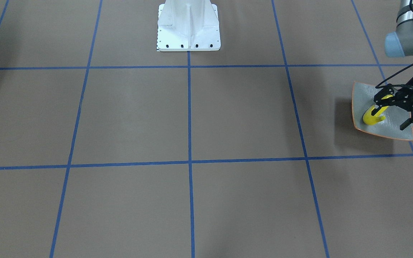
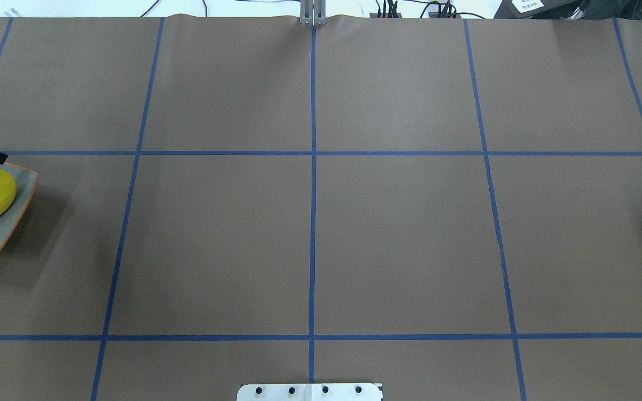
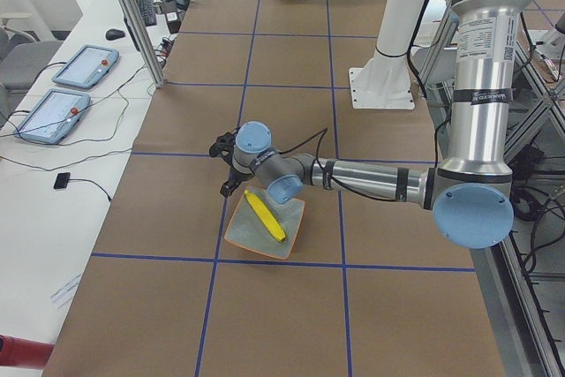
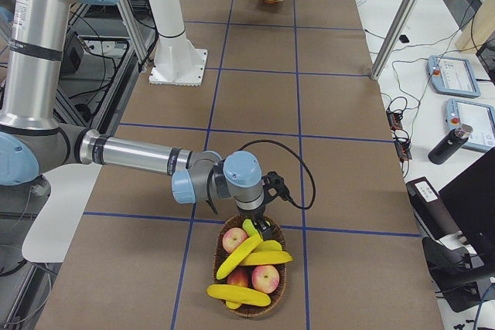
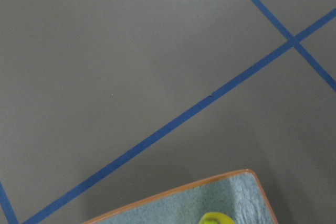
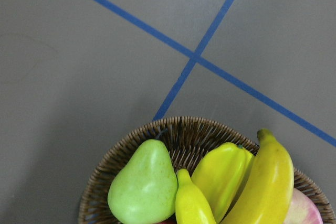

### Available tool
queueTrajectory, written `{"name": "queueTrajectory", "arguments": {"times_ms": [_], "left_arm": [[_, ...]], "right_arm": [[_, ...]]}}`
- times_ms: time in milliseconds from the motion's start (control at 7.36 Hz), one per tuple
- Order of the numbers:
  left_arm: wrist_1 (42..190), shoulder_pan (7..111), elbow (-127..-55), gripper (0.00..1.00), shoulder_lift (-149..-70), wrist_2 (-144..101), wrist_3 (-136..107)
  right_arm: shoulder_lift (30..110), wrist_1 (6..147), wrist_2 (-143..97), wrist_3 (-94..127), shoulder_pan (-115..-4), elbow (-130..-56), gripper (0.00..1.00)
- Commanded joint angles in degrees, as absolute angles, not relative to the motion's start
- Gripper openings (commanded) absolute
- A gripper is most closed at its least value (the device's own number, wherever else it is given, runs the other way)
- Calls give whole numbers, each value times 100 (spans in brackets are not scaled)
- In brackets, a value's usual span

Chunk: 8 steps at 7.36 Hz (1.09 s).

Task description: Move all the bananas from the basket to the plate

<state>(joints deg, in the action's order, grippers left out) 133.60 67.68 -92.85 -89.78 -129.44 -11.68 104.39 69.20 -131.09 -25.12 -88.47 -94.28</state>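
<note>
The plate [image 1: 363, 94], a grey square dish with an orange rim, sits at the table's end on my left. One yellow banana [image 1: 370, 118] lies on the plate [image 3: 291, 237], free of the fingers. My left gripper [image 1: 390, 119] hovers open over the banana's [image 3: 265, 215] far end. At the other end of the table stands the wicker basket [image 4: 249, 308], holding three more bananas [image 4: 240, 256] among other fruit. My right gripper [image 4: 260, 220] hangs just above the basket's [image 6: 181, 129] near rim. It is open.
In the basket a green pear [image 6: 144, 183] and red apples [image 4: 265, 277] lie among the bananas. The white robot base [image 1: 188, 28] stands mid-table at the robot's side. Tablets [image 3: 86, 65], cables and a metal post [image 3: 132, 15] line the operators' side.
</note>
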Motion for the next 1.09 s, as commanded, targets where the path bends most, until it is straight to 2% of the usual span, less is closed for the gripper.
{"name": "queueTrajectory", "arguments": {"times_ms": [0,136,272,543,679,815,951], "left_arm": [[13359,6768,-9281,100,-8991,-12946,-1169],[13368,6776,-9264,100,-8983,-12946,-1169],[13368,6776,-9246,100,-8982,-12964,-1160],[13386,6776,-9246,100,-8965,-12973,-1160],[13386,6776,-9246,100,-8947,-12973,-1160],[13386,6776,-9246,100,-8947,-12973,-1160],[13386,6776,-9246,100,-8947,-12973,-1160]], "right_arm": [[10485,5975,-13254,-2760,-8868,-8583,100],[10416,5550,-13358,-2742,-8859,-8169,100],[10389,5502,-13359,-2768,-8859,-8069,98],[10371,5502,-13359,-2734,-8859,-8051,82],[10371,5511,-13359,-2725,-8859,-8051,70],[10371,5511,-13359,-2725,-8859,-8059,54],[10371,5511,-13359,-2725,-8859,-8060,29]]}}
